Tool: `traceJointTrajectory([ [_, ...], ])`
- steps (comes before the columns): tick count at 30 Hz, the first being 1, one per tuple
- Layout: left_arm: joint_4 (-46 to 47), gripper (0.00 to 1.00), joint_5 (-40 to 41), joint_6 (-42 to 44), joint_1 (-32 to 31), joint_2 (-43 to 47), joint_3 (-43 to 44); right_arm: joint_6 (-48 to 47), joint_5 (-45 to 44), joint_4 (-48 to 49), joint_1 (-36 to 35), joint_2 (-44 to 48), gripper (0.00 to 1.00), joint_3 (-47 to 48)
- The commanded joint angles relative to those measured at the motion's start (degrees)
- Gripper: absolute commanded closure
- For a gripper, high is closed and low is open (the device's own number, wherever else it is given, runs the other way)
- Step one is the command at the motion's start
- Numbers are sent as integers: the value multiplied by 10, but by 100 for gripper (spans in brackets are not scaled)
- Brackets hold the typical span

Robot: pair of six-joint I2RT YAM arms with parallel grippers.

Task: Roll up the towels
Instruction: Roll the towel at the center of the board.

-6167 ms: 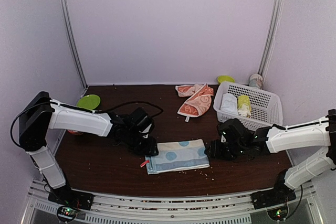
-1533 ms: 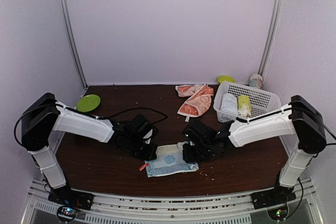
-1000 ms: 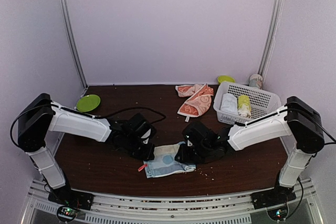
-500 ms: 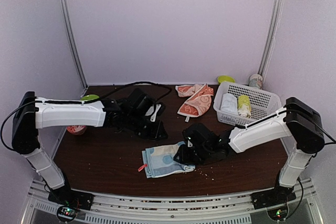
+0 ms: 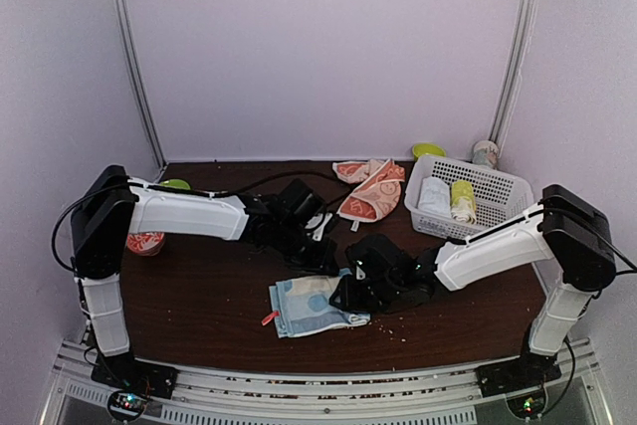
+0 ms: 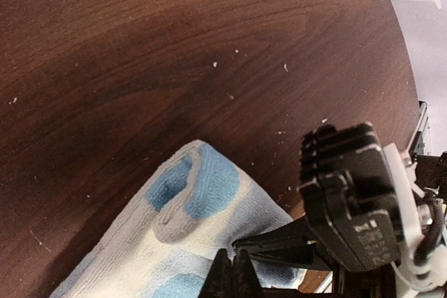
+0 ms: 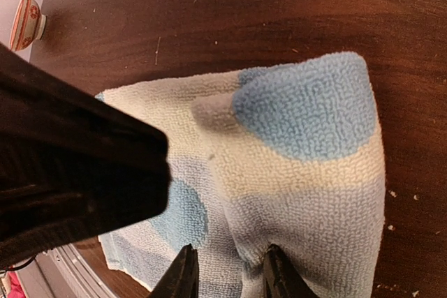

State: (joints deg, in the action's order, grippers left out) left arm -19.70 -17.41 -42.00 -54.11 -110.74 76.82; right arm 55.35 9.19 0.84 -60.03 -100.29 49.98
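The light blue dotted towel lies folded and bunched near the front middle of the table. My right gripper sits low on its right part. In the right wrist view the jaws stand partly closed with a pinch of the towel between them. My left gripper hovers just behind the towel, shut and empty; its fingertips touch above the towel. The orange patterned towel lies crumpled at the back middle.
A white basket at the back right holds a white roll and a yellow-green roll. A small red bowl stands at the left, with a green plate behind the left arm. A cup stands behind the basket.
The right gripper drew the towel's right end over to the left, folding it. The left gripper left the towel's left end, rose and swung right to just behind the towel.
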Motion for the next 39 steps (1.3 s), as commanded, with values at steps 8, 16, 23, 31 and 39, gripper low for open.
traceJointTrajectory([
  [8,33,100,-21,1,3,-64,17,-11,-1,-39,0,8,65,-20],
  [16,55,100,-25,-10,15,-77,9,-55,-14,-106,0,51,61,-5],
  [23,52,100,-25,-7,21,-85,16,-93,-42,-171,-2,100,64,2],
  [31,47,100,-25,-9,23,-94,28,-106,-36,-179,-26,56,89,18],
  [39,45,100,-23,-8,26,-99,29,-103,-28,-195,-56,-5,92,46],
])
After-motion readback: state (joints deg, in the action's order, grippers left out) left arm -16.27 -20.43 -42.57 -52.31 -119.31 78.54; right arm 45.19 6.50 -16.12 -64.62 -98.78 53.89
